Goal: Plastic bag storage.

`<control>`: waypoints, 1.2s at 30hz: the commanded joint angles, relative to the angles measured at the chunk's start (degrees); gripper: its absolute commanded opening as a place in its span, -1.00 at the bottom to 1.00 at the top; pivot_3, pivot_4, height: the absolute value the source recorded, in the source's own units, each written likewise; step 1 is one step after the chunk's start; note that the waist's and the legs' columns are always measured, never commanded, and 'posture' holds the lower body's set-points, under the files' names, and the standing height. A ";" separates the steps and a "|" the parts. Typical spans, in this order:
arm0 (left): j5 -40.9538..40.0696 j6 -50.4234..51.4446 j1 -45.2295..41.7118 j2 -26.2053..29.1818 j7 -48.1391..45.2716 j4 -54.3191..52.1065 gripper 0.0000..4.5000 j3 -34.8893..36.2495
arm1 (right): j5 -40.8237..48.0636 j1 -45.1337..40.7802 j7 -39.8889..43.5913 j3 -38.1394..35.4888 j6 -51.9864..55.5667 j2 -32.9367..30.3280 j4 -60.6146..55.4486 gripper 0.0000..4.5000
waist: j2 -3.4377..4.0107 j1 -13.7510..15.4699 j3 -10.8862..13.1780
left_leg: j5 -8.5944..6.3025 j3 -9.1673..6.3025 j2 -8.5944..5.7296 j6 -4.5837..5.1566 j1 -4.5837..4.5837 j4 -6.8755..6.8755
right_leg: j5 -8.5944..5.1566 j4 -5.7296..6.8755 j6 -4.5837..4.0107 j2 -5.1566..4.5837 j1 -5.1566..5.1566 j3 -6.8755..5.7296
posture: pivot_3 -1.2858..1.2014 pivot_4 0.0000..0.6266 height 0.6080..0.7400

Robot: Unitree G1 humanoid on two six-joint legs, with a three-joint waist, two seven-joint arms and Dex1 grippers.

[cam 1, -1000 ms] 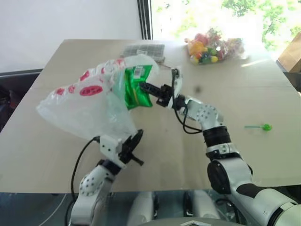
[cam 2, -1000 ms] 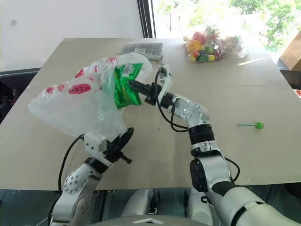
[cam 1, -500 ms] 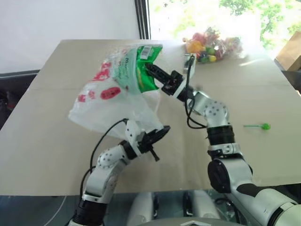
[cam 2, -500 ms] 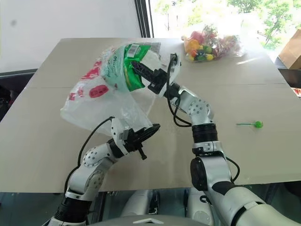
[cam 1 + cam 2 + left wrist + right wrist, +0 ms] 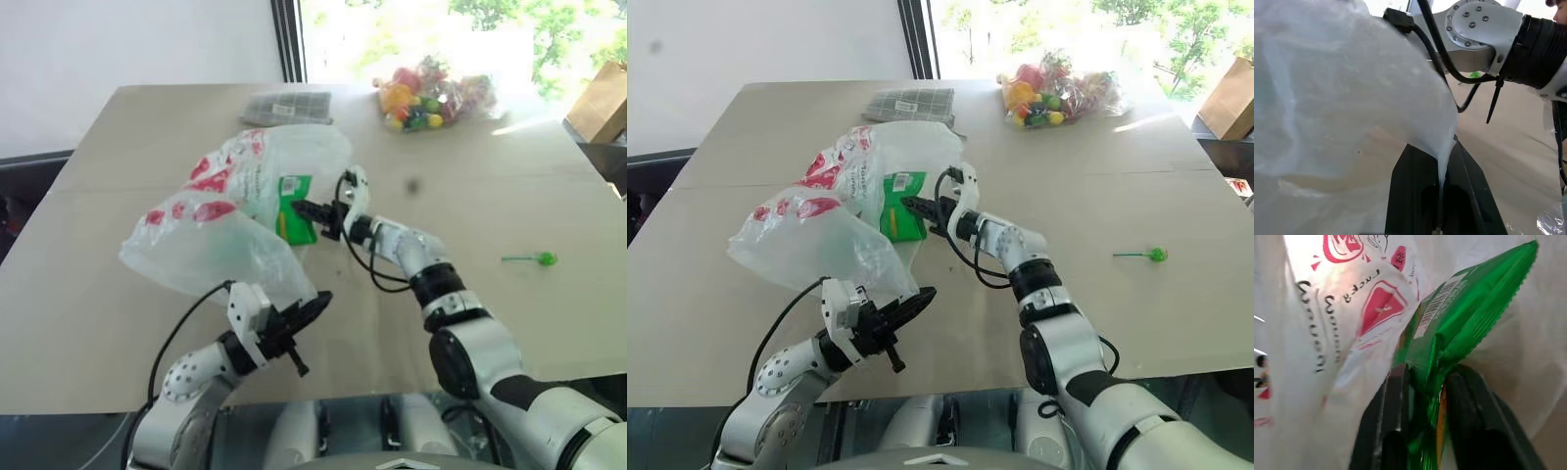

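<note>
The plastic bag (image 5: pixel 220 230), crinkly translucent white with red marks, lies slumped on the table left of centre. Its near corner is pinched in my left gripper (image 5: pixel 309 308), which is shut on it close to the table's front edge; the film runs down between the fingers (image 5: pixel 1415 186). My right gripper (image 5: pixel 306 211) reaches level into the bag's mouth from the right. A flat green packet (image 5: pixel 1469 318) sits between its fingers (image 5: pixel 1396 431), which are nearly shut on it. The packet (image 5: pixel 901 217) shows through the bag's opening.
A clear bag of colourful sweets (image 5: pixel 436 93) lies at the far right of the table. A flat grey packet (image 5: pixel 286 108) lies at the far middle. A green lollipop (image 5: pixel 537 258) lies to the right. A brown box (image 5: pixel 600 103) stands past the right edge.
The bag and green packet, lifted high half a second ago, have come down to the table. My right gripper sank with them and its fingers parted slightly. My left hand drew back toward me.
</note>
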 commanded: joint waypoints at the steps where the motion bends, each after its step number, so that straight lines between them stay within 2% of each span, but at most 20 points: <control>1: 0.47 -1.54 0.22 -0.83 1.64 -3.11 -1.00 0.16 | -4.19 -4.59 1.23 0.48 -8.44 3.97 3.39 0.23 | 0.00 -0.03 0.00 | 0.00 0.00 0.00 0.00 0.00 0.00 | 0.00 0.00 0.00 0.00 0.00 0.01 | 0.03 -0.52 0.97; 4: 0.97 -2.25 0.38 -1.16 2.39 -2.81 -1.00 0.33 | -7.55 -5.25 3.22 2.19 -14.19 4.38 2.63 0.90 | 0.00 -0.04 0.00 | 0.00 0.02 0.00 -0.01 0.00 -0.01 | 0.00 -0.03 0.00 -0.02 0.00 0.03 | 0.03 -0.52 0.97; 5: 1.07 -2.54 0.49 -1.25 2.58 -2.59 -1.00 0.55 | -9.01 -4.97 3.40 3.02 -16.68 4.19 1.67 0.99 | 0.00 -0.07 0.00 | 0.00 0.02 0.00 -0.01 -0.02 -0.01 | 0.00 -0.03 0.00 -0.03 0.00 0.04 | 0.03 -0.52 0.97; 8: 1.64 -3.31 1.19 -1.35 2.98 -2.27 -1.00 0.41 | -16.51 -1.68 2.88 7.53 -26.47 1.22 -1.29 0.99 | 0.01 -0.13 0.00 | 0.00 0.03 0.01 -0.01 -0.03 -0.01 | 0.00 -0.02 0.00 -0.03 -0.03 0.04 | 0.03 -0.52 0.97; 12: 1.78 -3.92 1.18 -1.46 3.49 -1.46 -1.00 0.94 | -23.49 3.82 8.42 11.24 -36.62 -7.09 -5.03 0.99 | -0.01 0.48 0.00 | 0.00 0.02 0.00 -0.02 -0.02 -0.02 | 0.00 -0.05 0.00 -0.05 -0.02 0.03 | 0.03 -0.52 0.97; 15: 1.92 -4.12 0.95 -1.58 3.86 -0.95 -1.00 1.22 | -25.74 6.21 10.46 11.51 -43.47 -11.78 -8.05 0.99 | -0.02 0.62 0.01 | 0.00 0.02 -0.09 -0.01 -0.03 0.00 | 0.00 -0.05 0.00 -0.15 0.00 0.02 | 0.03 -0.52 0.97; 19: 2.13 -4.20 0.93 -1.79 4.26 -0.84 -1.00 1.00 | -28.31 4.95 6.30 9.87 -49.86 -15.60 -7.92 0.99 | 0.01 -0.26 0.04 | 0.02 0.07 -0.01 -0.04 0.02 0.01 | 0.00 0.00 0.01 -0.05 -0.02 0.10 | 0.03 -0.52 0.97; 24: 2.75 -4.44 1.09 -2.41 4.44 -0.53 -1.00 0.52 | -30.61 2.19 0.13 8.77 -49.45 -15.45 -2.85 0.99 | 0.02 -0.28 0.05 | 0.11 0.15 0.19 -0.20 0.15 -0.07 | 0.00 0.07 -0.01 0.14 -0.03 0.17 | 0.03 -0.52 0.97; 31: 3.78 -4.85 0.64 -3.40 4.81 -0.03 -1.00 -0.46 | -31.10 -4.51 -1.77 7.96 -46.83 -12.24 7.91 0.99 | 0.01 0.05 0.05 | 0.11 0.22 0.17 -0.20 0.12 -0.06 | 0.00 0.04 -0.01 0.09 -0.03 0.17 | 0.03 -0.52 0.97; 34: 3.87 -5.05 0.51 -3.28 4.90 -0.12 -1.00 -0.26 | -30.12 -6.14 -3.22 6.24 -45.28 -11.67 10.15 0.66 | 0.02 0.05 0.05 | 0.11 0.21 0.17 -0.20 0.11 -0.06 | 0.00 0.04 -0.02 0.07 -0.03 0.17 | 0.03 -0.52 0.97; 36: 3.63 -5.10 0.13 -3.00 5.32 -0.14 -1.00 0.97 | -30.88 -5.62 -4.03 5.64 -44.54 -13.66 10.76 0.23 | 0.02 0.13 0.06 | 0.11 0.20 0.17 -0.20 0.10 -0.06 | 0.00 0.03 -0.02 0.06 -0.03 0.16 | 0.03 -0.52 0.97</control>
